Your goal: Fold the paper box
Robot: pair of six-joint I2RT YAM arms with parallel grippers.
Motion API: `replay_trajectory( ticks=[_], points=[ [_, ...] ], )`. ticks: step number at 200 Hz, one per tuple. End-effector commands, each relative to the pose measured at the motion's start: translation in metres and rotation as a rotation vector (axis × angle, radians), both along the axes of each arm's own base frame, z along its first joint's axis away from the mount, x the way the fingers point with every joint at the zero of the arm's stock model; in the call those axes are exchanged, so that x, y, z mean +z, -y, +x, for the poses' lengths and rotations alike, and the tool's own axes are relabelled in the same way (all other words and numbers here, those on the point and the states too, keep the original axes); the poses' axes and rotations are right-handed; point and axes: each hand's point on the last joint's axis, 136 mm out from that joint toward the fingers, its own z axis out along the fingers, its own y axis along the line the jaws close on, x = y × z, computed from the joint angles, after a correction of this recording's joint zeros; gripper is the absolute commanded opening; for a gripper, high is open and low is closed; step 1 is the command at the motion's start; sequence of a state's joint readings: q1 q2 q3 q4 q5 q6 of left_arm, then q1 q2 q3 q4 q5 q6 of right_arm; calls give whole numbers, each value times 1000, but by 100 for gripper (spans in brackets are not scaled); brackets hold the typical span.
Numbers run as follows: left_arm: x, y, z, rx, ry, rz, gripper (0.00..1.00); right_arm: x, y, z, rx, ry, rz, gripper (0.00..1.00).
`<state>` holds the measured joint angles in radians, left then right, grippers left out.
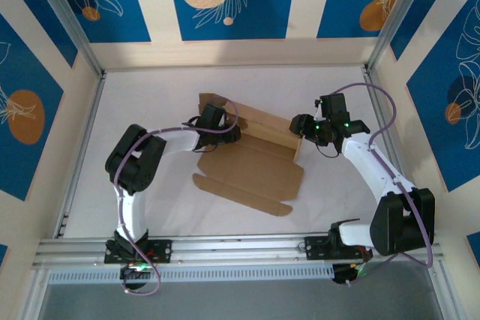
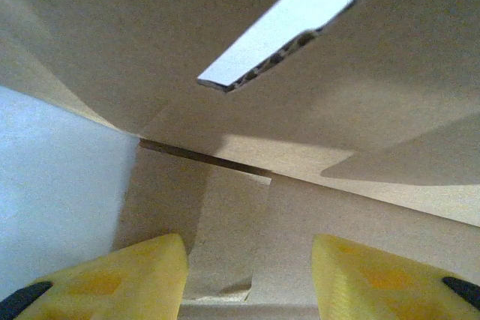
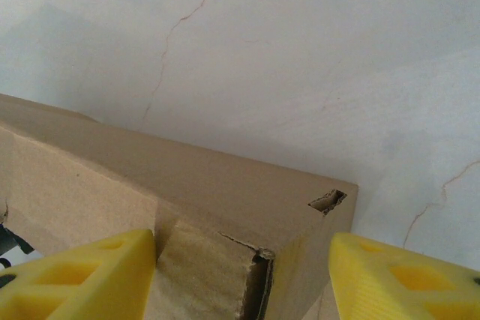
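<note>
The paper box (image 1: 251,174) lies mid-table, brown cardboard, with its base and front flap flat and its back wall raised. My left gripper (image 1: 227,135) is at the left end of that wall. In the left wrist view it (image 2: 251,279) is open, yellow fingers (image 2: 142,275) apart over cardboard panels (image 2: 337,110). My right gripper (image 1: 298,127) is at the wall's right end. In the right wrist view it (image 3: 244,271) stands open, straddling the box's folded corner (image 3: 210,177). A slot (image 3: 327,200) shows near that corner.
The white table (image 1: 150,103) is fenced by aluminium rails (image 1: 240,249) at the near edge and blue patterned walls on the other sides. The box's tabbed front flap (image 1: 247,196) reaches toward the arm bases. Purple cables loop over both arms.
</note>
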<state>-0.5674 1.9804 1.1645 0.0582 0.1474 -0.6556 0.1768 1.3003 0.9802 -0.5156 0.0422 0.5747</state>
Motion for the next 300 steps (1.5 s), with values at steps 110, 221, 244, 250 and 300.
replay_trajectory(
  ticks=[110,221,244,250,300],
  points=[
    [143,-46,-65,-135,247,41,64,-9,8,-21,88,-69,-212,63],
    [116,-201,64,344,170,109,69,-2,-9,-24,182,-29,-206,62],
    [88,-171,83,237,64,6,64,-1,-10,-23,183,-28,-202,62],
    [80,-163,84,216,26,-20,63,-1,-10,-22,181,-30,-202,62],
    [65,-123,52,121,-43,-186,50,-1,-8,-9,137,-46,-198,62]
  ],
)
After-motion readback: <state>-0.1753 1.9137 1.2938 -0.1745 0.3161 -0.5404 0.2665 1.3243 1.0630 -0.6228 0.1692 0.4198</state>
